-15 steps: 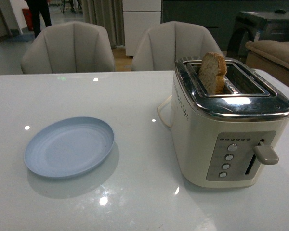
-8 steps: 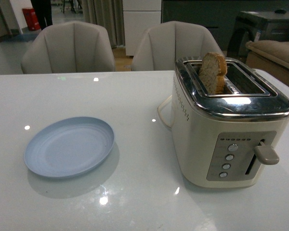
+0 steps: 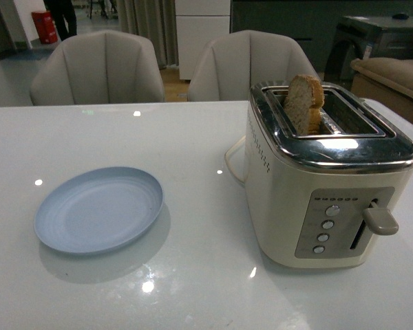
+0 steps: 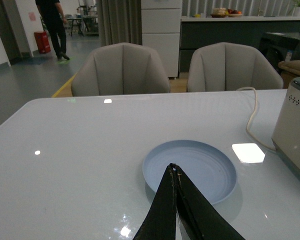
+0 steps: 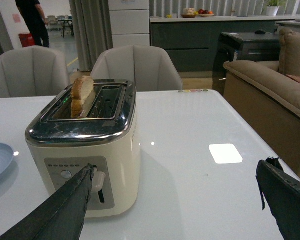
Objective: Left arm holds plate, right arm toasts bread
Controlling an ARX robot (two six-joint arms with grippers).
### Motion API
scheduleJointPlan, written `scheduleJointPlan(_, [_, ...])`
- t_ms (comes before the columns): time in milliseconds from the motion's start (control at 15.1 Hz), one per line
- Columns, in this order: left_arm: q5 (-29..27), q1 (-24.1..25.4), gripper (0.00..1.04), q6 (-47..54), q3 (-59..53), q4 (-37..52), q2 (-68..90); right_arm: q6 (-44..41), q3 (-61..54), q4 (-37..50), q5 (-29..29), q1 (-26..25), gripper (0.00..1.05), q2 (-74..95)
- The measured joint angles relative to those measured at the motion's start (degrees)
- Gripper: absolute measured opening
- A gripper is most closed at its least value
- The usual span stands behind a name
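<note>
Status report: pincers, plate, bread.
Left pincer shut, above plate. Right pincer open, empty, near toaster. Bread upright in slot. Nothing in the way.

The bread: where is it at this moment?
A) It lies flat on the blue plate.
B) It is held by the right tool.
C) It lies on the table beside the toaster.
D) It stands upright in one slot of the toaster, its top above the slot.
D: the bread stands upright in the left slot of the toaster, its crust above the chrome top, while the plate is bare.
</note>
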Motion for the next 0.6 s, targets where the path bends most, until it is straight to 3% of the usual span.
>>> scheduleJointPlan(397, [-0.02, 0.00, 0.02, 0.00, 0.00, 0.00, 0.00, 0.00, 0.00, -0.02, 0.00, 0.00, 0.98, 0.00])
scheduleJointPlan(530, [-0.02, 0.00, 0.34, 0.00, 0.00, 0.00, 0.00, 0.00, 0.00, 0.00, 0.00, 0.00, 0.98, 0.00])
scheduleJointPlan(596, [-0.02, 0.00, 0.37, 0.00, 0.00, 0.00, 0.00, 0.00, 0.00, -0.02, 0.00, 0.00, 0.98, 0.00])
